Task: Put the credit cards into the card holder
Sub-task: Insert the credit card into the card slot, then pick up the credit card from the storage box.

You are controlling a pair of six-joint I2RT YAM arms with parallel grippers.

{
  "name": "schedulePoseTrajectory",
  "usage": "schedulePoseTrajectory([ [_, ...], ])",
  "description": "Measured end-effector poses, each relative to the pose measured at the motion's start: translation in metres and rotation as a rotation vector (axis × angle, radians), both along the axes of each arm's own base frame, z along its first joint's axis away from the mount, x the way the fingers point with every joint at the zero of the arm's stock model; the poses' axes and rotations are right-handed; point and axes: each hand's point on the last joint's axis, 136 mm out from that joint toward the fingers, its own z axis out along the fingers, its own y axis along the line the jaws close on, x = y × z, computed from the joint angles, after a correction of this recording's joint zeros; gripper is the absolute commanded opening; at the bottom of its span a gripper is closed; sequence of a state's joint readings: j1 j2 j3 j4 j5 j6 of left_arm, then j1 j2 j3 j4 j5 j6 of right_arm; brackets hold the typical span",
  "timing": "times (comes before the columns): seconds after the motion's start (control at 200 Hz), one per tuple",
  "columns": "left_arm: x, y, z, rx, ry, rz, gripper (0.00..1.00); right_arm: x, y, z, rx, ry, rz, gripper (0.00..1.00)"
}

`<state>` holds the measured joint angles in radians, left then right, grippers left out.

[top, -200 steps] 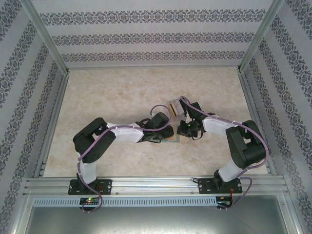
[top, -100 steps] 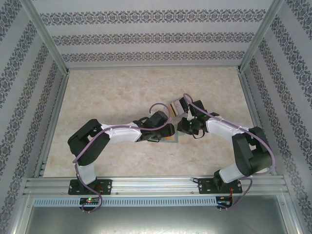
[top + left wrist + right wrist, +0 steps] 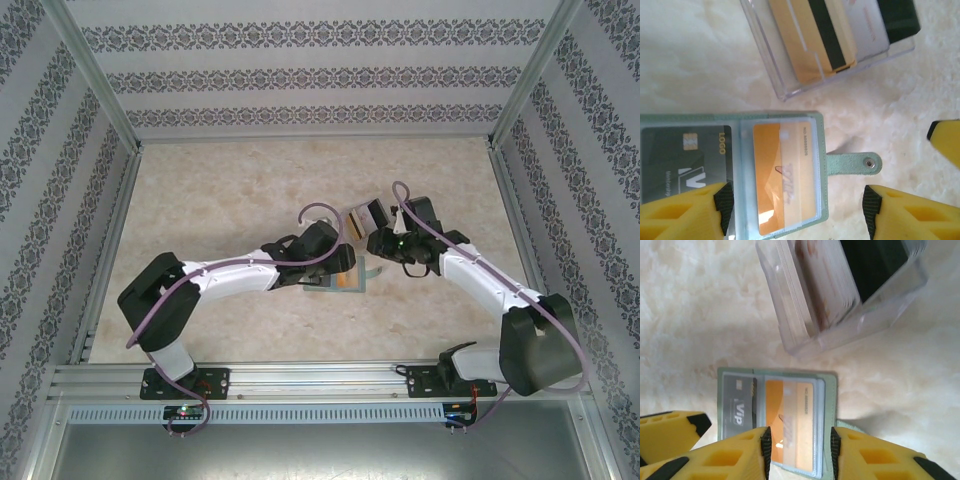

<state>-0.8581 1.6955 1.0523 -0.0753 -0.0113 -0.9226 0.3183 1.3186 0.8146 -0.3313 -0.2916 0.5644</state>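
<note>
The grey-green card holder (image 3: 822, 165) lies open and flat on the table, its snap strap (image 3: 855, 164) pointing right. A black credit card (image 3: 685, 160) sits in its left pocket. An orange credit card (image 3: 785, 175) lies under the clear sleeve on the right. My left gripper (image 3: 797, 205) is open, its fingers spread wide either side of the orange card's half. My right gripper (image 3: 799, 452) is open above the same orange card (image 3: 790, 425) in the holder (image 3: 830, 390), pads level with the sleeve's edges. From above, both grippers (image 3: 345, 262) (image 3: 378, 245) meet over the holder (image 3: 350, 283).
A clear plastic box (image 3: 830, 40) with several more cards, orange-yellow, white and black, stands just behind the holder; it is also in the top view (image 3: 366, 217) and the right wrist view (image 3: 840, 295). The right gripper's yellow finger (image 3: 947, 140) juts in at the left wrist view's right edge.
Both grippers have opened their jaws. The right gripper has drawn back a little toward the clear box, and the left gripper has risen. The orange card stays in the holder's sleeve.
</note>
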Motion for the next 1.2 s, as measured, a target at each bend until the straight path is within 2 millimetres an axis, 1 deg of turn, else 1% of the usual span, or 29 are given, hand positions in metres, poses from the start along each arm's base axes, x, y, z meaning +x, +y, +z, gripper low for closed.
schedulePoseTrajectory([
  [0.085, 0.005, 0.006, 0.006, 0.002, -0.019, 0.017, 0.73, 0.013, -0.002, 0.013, -0.022, -0.031, 0.005, 0.39],
  [0.18, 0.015, 0.016, 0.007, 0.005, -0.020, 0.049, 0.73, 0.028, -0.001, 0.023, -0.047, -0.051, 0.019, 0.39],
  [0.245, 0.024, 0.026, 0.006, 0.006, -0.016, 0.077, 0.74, 0.038, 0.001, 0.027, -0.064, -0.057, 0.032, 0.39],
  [0.345, 0.036, 0.040, 0.006, -0.005, -0.007, 0.113, 0.76, 0.051, 0.004, 0.027, -0.093, -0.048, 0.053, 0.39],
  [0.43, 0.047, 0.050, 0.008, -0.022, -0.001, 0.140, 0.78, 0.060, 0.006, 0.024, -0.114, -0.033, 0.070, 0.39],
  [0.56, 0.059, 0.062, 0.009, -0.055, 0.011, 0.168, 0.85, 0.071, 0.009, 0.018, -0.153, -0.009, 0.096, 0.39],
  [0.644, 0.065, 0.067, 0.008, -0.074, 0.022, 0.176, 0.88, 0.077, 0.012, 0.015, -0.190, 0.001, 0.115, 0.39],
  [0.754, 0.071, 0.071, 0.002, -0.089, 0.040, 0.181, 0.89, 0.081, 0.018, 0.011, -0.249, 0.008, 0.150, 0.40],
  [0.969, 0.071, 0.068, -0.001, -0.113, 0.062, 0.163, 0.92, 0.090, 0.024, -0.003, -0.403, 0.023, 0.198, 0.38],
  [1.039, 0.071, 0.066, -0.001, -0.119, 0.064, 0.157, 0.93, 0.091, 0.025, -0.009, -0.440, 0.035, 0.216, 0.37],
  [1.199, 0.070, 0.065, -0.001, -0.129, 0.068, 0.152, 0.98, 0.090, 0.032, -0.022, -0.488, 0.059, 0.254, 0.38],
])
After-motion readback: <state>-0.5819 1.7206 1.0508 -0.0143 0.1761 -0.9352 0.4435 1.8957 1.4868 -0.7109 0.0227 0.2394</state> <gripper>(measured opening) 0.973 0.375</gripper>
